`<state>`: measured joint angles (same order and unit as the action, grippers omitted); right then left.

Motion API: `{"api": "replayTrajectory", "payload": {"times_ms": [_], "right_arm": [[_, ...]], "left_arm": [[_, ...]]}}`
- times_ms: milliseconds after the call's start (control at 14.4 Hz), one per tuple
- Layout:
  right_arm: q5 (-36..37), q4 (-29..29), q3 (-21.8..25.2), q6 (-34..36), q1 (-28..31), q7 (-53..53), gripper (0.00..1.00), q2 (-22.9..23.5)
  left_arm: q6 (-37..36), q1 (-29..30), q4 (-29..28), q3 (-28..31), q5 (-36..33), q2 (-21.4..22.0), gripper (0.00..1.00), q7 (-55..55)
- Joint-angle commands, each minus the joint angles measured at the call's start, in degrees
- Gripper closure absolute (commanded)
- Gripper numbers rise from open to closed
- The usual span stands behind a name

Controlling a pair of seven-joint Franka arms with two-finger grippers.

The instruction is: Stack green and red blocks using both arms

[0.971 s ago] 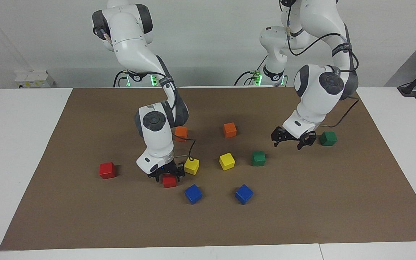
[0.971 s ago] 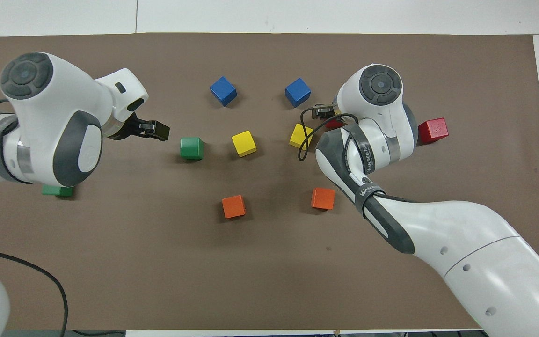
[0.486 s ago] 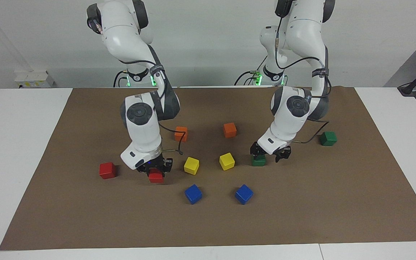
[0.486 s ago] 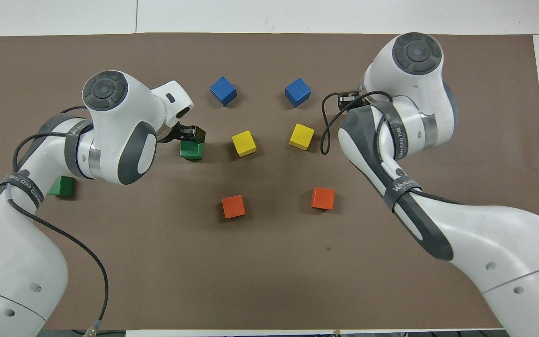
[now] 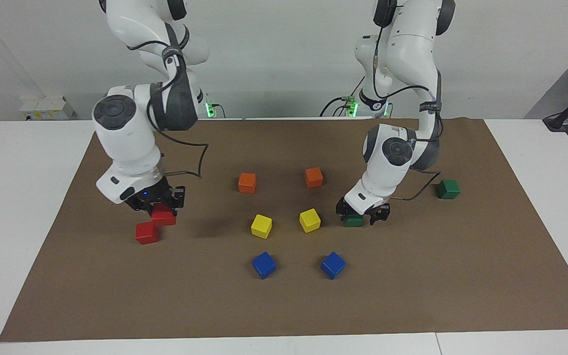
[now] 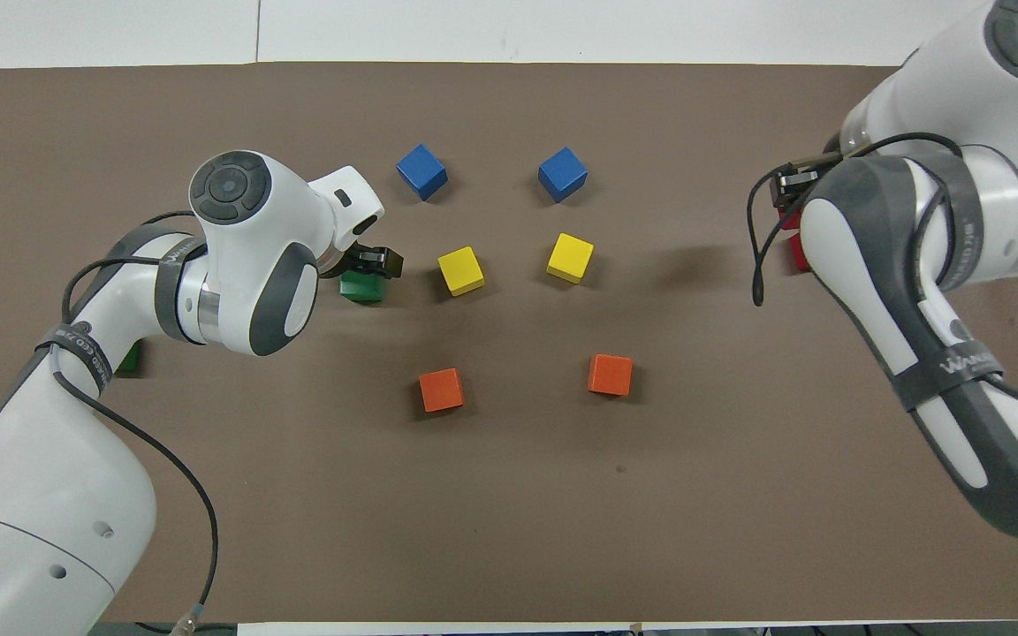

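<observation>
My right gripper [image 5: 160,208] is shut on a red block [image 5: 164,218] and holds it in the air, just above and beside the second red block [image 5: 146,232], which lies on the mat at the right arm's end. In the overhead view the right arm hides most of both; only a strip of red [image 6: 792,247] shows. My left gripper [image 5: 361,213] is down at a green block [image 5: 352,222], with its fingers open on either side of it; the block also shows in the overhead view [image 6: 362,288]. The second green block [image 5: 448,189] lies toward the left arm's end.
All lies on a brown mat [image 5: 412,296]. Two orange cubes [image 5: 247,182] [image 5: 314,177] lie nearest the robots, two yellow cubes [image 5: 261,226] [image 5: 309,220] at mid-table beside the green block, and two blue cubes [image 5: 264,265] [image 5: 333,265] farthest.
My right gripper lifted a red block and carried it toward the right arm's end, to the other red block. My left gripper came over the green block and lowered around it.
</observation>
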<state>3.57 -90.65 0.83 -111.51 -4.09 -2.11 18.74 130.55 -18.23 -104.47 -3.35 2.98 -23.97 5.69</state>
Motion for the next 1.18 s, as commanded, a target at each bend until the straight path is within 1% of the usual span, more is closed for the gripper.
{"api": "replayTrajectory", "payload": {"times_ms": [0,69,139,208,416,486,555,624,763,902,971,1110], "right_arm": [[-1.10,-9.78,-0.66,-9.57,3.73,-6.75,1.00,-3.53],[-1.54,-12.33,-0.74,-12.91,4.44,-7.20,1.00,-4.06],[-1.54,-14.36,-0.66,-15.12,4.62,-7.29,1.00,-4.41],[-1.63,-15.60,-0.66,-16.45,4.62,-7.29,1.00,-4.59],[-1.98,-18.06,-0.74,-18.39,5.58,-7.64,1.00,-4.85],[-2.24,-18.51,-0.74,-18.40,5.93,-8.17,1.00,-4.85],[-3.03,-19.03,-0.66,-18.48,6.02,-8.52,1.00,-4.94],[-3.39,-19.47,-0.66,-18.83,6.11,-8.61,1.00,-5.20],[-3.48,-20.00,-0.66,-19.36,6.99,-9.31,1.00,-5.38],[-3.48,-20.18,-0.66,-19.45,7.08,-9.32,1.00,-5.38],[-3.48,-20.36,-0.66,-19.54,7.08,-9.23,1.00,-5.47],[-3.48,-20.36,-0.66,-19.98,6.99,-8.97,1.00,-5.47]], "left_arm": [[1.99,-1.19,-1.79,1.07,-0.08,0.41,0.04,0.55],[1.90,-1.28,-1.97,1.07,-0.34,0.41,0.20,0.55],[1.81,-1.28,-2.23,1.07,-1.30,0.50,0.56,0.55],[1.11,-1.19,-2.15,1.07,-1.57,0.59,1.00,0.46],[-2.22,-1.02,-0.66,1.07,-1.66,0.94,1.00,0.37],[-4.67,-0.41,0.22,1.16,-1.58,1.38,1.00,0.37],[-7.56,0.21,1.45,1.33,-1.14,2.69,1.00,0.20],[-10.38,2.30,2.15,1.25,-0.88,4.35,1.00,0.02],[-16.09,6.87,2.43,1.07,0.00,9.35,1.00,-0.42],[-20.23,11.71,2.34,1.16,0.45,13.58,1.00,-0.77],[-21.82,13.99,2.25,1.33,0.45,14.99,1.00,-2.77],[-24.02,18.38,1.11,1.51,0.45,16.40,1.00,-8.57]]}}
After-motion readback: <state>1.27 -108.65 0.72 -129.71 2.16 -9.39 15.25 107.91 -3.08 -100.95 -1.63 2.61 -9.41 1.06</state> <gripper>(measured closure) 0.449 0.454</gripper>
